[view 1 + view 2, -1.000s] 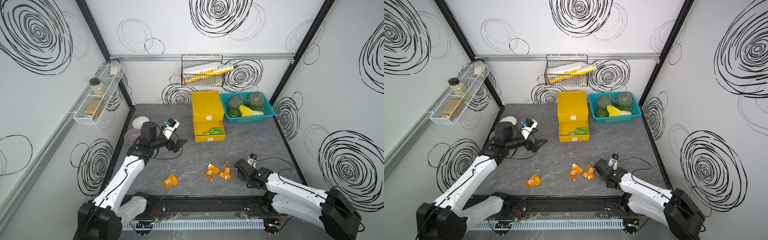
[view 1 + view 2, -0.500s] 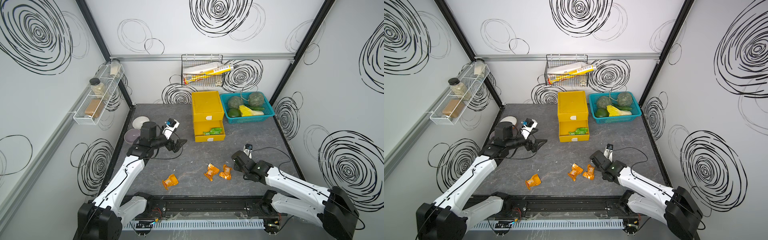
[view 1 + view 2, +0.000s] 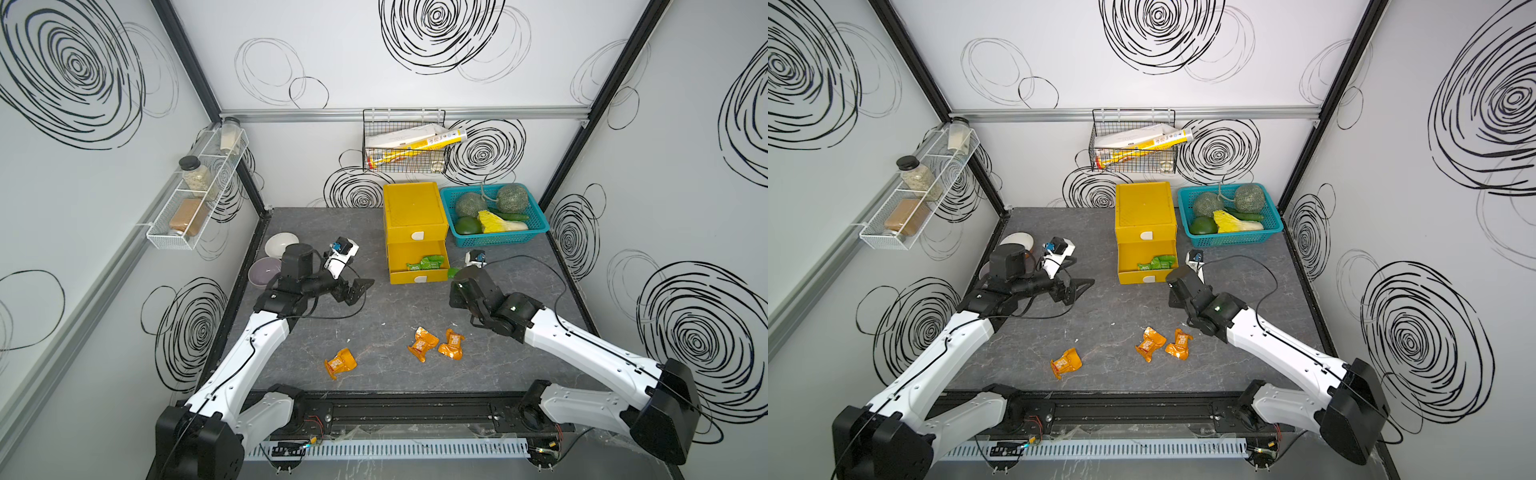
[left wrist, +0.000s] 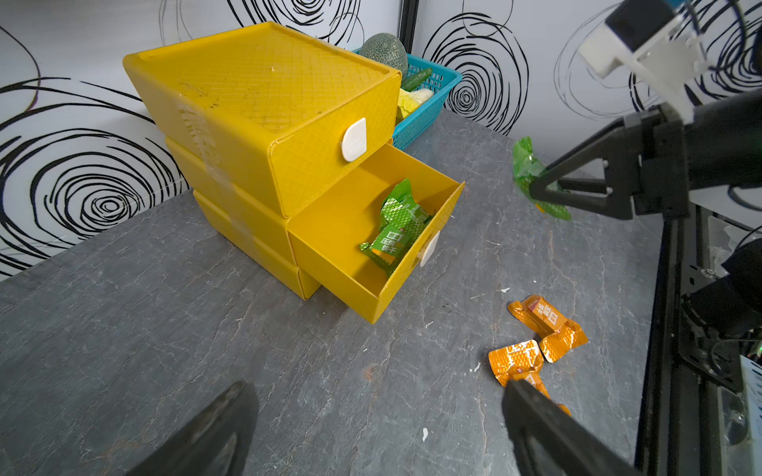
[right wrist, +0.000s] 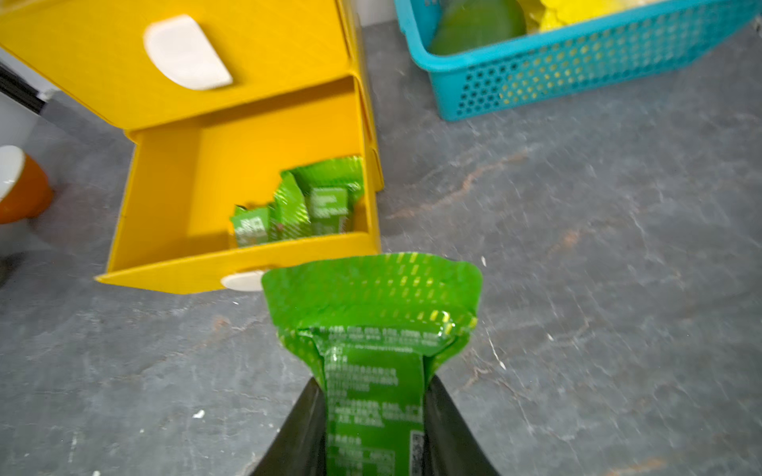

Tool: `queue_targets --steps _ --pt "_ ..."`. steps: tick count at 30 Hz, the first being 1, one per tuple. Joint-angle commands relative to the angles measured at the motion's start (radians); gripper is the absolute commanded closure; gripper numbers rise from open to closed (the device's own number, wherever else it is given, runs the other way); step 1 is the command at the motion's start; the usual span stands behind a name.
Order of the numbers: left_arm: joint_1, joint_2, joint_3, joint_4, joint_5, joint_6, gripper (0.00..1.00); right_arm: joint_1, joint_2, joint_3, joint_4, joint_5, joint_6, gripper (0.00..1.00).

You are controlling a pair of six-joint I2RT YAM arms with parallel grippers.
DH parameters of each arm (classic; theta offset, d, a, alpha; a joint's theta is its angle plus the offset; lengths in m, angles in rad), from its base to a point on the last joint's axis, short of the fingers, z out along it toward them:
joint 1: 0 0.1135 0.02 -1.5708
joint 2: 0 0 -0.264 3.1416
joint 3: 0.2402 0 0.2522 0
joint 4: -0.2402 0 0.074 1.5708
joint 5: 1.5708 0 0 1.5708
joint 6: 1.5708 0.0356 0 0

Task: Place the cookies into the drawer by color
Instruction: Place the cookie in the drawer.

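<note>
Mid drawer (image 3: 401, 258) open w/ green cookies (image 3: 427, 263) — another green cookie (image 5: 371, 313) aloft; 3 orange cookies (image 3: 423, 344) on table (image 3: 374, 316).

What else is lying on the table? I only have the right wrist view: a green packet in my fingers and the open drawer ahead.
Observer: Three orange packets lie loose on the table toward its front edge: one alone and two close together.
Operator: Where is the other arm?
Observer: The left gripper hangs open and empty, left of the yellow cabinet and clear of it.
Operator: Which drawer am I aiming this green packet at?
Observer: The open drawer is the middle of three. The bottom drawer, which you cannot see, is shut.
</note>
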State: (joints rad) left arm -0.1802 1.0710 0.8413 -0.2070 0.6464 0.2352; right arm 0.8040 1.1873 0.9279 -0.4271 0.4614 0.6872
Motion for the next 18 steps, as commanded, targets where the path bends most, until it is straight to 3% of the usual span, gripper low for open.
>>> queue_targets --steps 1,10,18 --pt "0.0 -0.013 0.001 0.038 0.005 0.004 0.01 0.007 0.077 0.096 0.05 -0.033 -0.095 0.65" --pt "-0.003 -0.025 0.002 0.034 0.007 0.006 0.01 -0.008 0.318 0.341 0.127 -0.121 -0.175 0.65" --pt "-0.008 -0.029 0.011 0.022 -0.002 0.012 0.01 -0.053 0.51 0.511 0.077 -0.21 -0.172 0.63"
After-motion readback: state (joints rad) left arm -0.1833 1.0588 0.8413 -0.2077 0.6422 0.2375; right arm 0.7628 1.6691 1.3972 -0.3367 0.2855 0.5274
